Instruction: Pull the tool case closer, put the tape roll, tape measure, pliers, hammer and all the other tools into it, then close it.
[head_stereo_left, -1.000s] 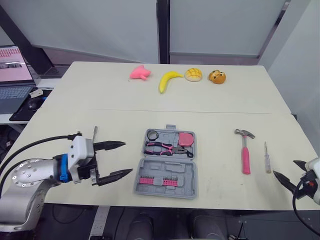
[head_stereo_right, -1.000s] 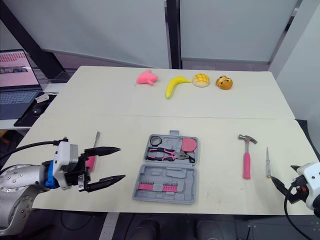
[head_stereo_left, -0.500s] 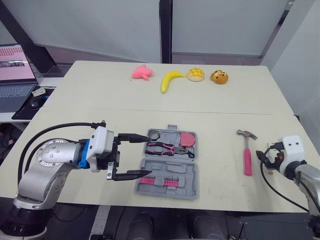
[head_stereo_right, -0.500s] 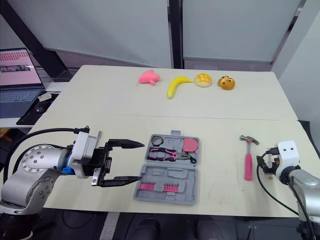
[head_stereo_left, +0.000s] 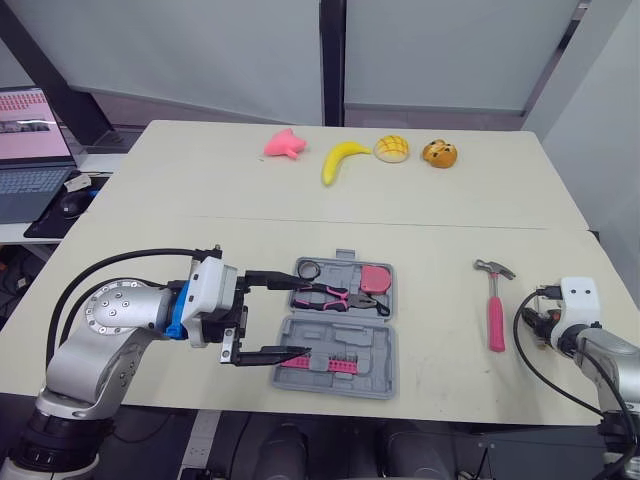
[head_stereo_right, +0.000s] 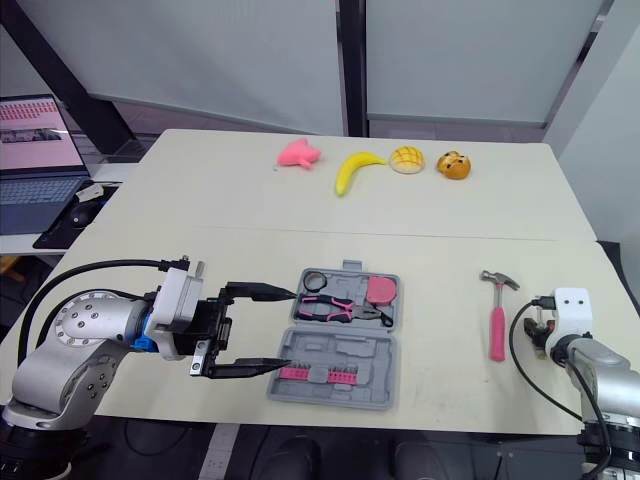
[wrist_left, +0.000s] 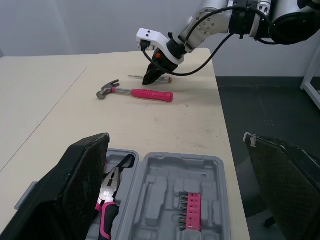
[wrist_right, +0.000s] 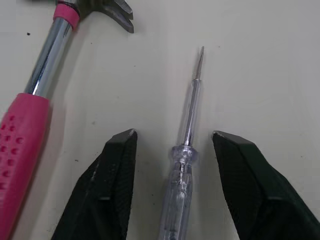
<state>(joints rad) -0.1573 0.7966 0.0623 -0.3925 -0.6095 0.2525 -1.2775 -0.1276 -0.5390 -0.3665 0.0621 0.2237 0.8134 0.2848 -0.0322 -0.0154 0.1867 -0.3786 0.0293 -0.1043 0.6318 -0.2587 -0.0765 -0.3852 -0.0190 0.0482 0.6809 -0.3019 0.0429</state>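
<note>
Front and centre on the wide cream table (head_stereo_left: 200, 200), the grey plastic tool case (head_stereo_left: 350, 335) lies open and flat near the robot's edge, its two halves spread toward and away from the robot. The left gripper (head_stereo_left: 300, 314) hangs at the case's left end with its two black fingers spread wide, one over the far half and one over the near half; whether either touches the plastic cannot be told. Well to the right of the case, the steel hammer with the pink handle (head_stereo_left: 492, 305) rests on the bare tabletop, head pointing away from the robot. A yellow banana (head_stereo_left: 338, 160) sits near the table's far edge. Inside the case's far half lie the pliers with pink-and-black handles (head_stereo_left: 335, 296), with the round pink tape measure (head_stereo_left: 372, 277) in the right corner and the small black tape roll (head_stereo_left: 306, 270) in the left corner. Just right of the hammer, the right gripper (wrist_right: 174, 135) is lowered to the table, fingers apart on either side of the slim clear-handled screwdriver (wrist_right: 181, 160), not clamped on it.
</note>
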